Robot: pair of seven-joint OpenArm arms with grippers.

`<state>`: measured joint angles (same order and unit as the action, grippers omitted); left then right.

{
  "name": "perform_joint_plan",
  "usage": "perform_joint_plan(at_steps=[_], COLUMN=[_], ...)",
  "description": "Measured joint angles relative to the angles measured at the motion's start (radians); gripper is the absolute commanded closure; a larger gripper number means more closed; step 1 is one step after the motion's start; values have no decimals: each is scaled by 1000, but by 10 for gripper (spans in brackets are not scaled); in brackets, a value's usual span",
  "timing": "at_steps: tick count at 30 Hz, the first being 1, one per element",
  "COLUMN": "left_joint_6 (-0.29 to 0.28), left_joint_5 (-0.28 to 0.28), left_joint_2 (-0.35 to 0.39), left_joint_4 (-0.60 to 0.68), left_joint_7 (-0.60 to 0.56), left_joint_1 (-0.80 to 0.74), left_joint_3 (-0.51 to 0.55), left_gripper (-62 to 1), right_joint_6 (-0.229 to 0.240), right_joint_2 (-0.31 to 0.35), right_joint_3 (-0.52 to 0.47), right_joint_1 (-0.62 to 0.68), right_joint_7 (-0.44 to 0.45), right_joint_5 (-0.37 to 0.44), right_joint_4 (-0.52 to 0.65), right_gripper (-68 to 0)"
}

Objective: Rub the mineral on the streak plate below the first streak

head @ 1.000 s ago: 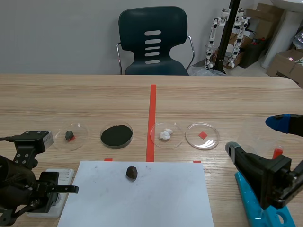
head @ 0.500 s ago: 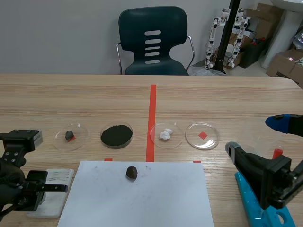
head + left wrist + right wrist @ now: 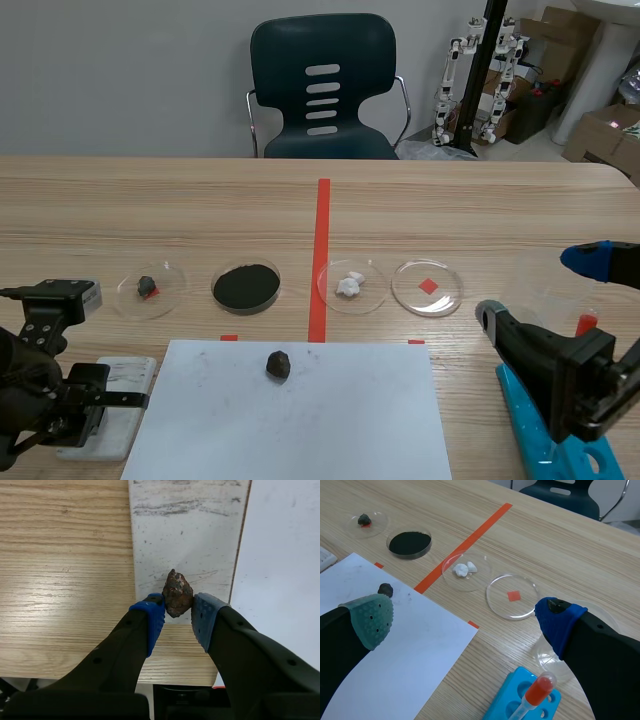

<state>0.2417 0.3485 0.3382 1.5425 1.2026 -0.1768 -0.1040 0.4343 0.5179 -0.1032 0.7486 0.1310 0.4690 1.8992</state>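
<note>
Fingers of the left gripper are pinching one brown mineral between the blue pads, holding it over the near end of the one white streak plate. Grey streaks are showing at the plate's far end. Contact between mineral and plate: cannot tell.

Count on table:
- one sheet of white paper, lying just beside the plate
- one dark rock sitting on the paper
- four petri dishes in a row: small dark stone, black powder, white pieces, empty
- one blue rack carrying one red-capped tube

The left arm is sitting low at the near left corner. The right gripper is hovering low over the rack, fingers spread wide, gripping nothing.
</note>
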Motion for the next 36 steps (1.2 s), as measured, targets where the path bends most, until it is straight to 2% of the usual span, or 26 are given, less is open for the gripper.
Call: perform_joint_plan(at_steps=[10, 14, 19, 22, 27, 30, 34, 36], left_joint_6=[-27, -66, -86, -83, 24, 58, 46, 8], left_joint_5=[5, 87, 124, 85, -103, -170, -166, -100], left_joint_2=[0, -4, -23, -25, -33, -33, -33, -32], left_joint_4=[-26, -26, -26, -26, -25, -26, -26, -27], left_joint_7=[-2, -7, -8, -7, 3, 16, 16, 0], left_joint_1=[8, 8, 11, 11, 11, 10, 10, 10], left_joint_3=[0, 5, 5, 3, 1, 1, 1, 1], left_gripper=[-130, -130, -130, -130, -130, -130, -130, -130], right_joint_6=[0, 0, 0, 0, 0, 0, 0, 0], right_joint_2=[0, 0, 0, 0, 0, 0, 0, 0], right_joint_3=[0, 0, 0, 0, 0, 0, 0, 0], right_joint_1=[0, 0, 0, 0, 0, 0, 0, 0], right_joint_7=[0, 0, 0, 0, 0, 0, 0, 0], right_joint_5=[0, 0, 0, 0, 0, 0, 0, 0], right_joint_4=[0, 0, 0, 0, 0, 0, 0, 0], right_gripper=[-591, -591, -591, -591, -591, -591, -591, -591])
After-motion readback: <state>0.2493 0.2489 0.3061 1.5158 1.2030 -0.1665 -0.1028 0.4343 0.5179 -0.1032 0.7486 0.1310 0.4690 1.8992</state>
